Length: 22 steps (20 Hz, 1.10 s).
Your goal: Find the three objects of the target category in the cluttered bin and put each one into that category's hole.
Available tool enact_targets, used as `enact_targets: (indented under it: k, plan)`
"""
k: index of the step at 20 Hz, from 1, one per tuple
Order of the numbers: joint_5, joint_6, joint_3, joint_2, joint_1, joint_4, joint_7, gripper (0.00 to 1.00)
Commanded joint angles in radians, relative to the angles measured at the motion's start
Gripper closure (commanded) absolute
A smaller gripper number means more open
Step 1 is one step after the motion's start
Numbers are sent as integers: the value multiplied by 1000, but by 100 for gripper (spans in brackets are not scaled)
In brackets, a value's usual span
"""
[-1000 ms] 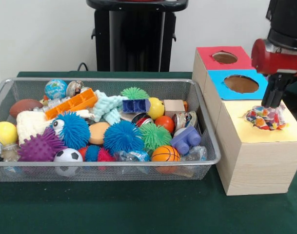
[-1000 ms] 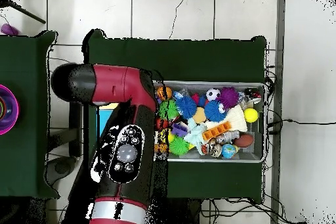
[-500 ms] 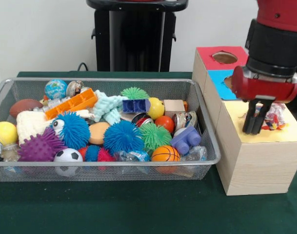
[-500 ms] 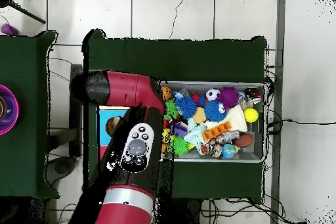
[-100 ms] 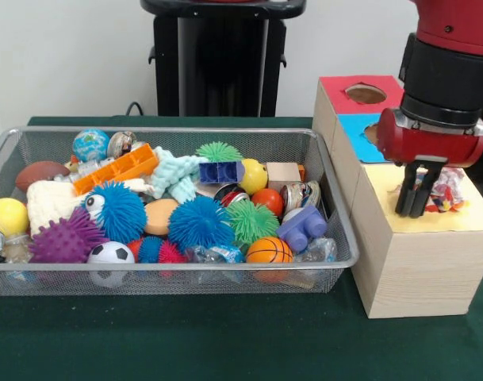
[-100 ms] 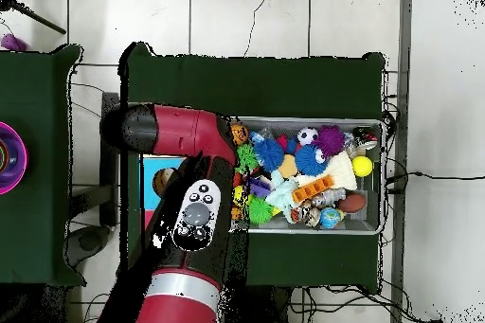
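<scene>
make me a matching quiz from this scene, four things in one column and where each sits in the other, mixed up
Things:
1. yellow smooth ball
2. black and white soccer ball
3. multicoloured crinkly bag
4. red-topped box hole

Places:
A. on the yellow box top, beside the gripper
B. far end of the box row
C. bin's left end in the front view
D. against the bin's near wire wall

Pairs: 1-C, 2-D, 3-A, 4-B

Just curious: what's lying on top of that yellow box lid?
A crinkly multicoloured bag sits over the yellow lid, beside the gripper. The bag covers the lid's hole.
</scene>
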Motion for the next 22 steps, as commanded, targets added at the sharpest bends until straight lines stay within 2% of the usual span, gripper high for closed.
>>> enact_targets:
  k: [1,11,15,19,22]
  plan:
    - [49,140,33,-31,39,164,324,100]
    - [80,65,22,-67,76,259,336,100]
    - [79,-63,51,-22,57,268,322,100]
    - [60,-179,35,54,57,223,326,100]
    - [53,-227,42,104,34,180,299,100]
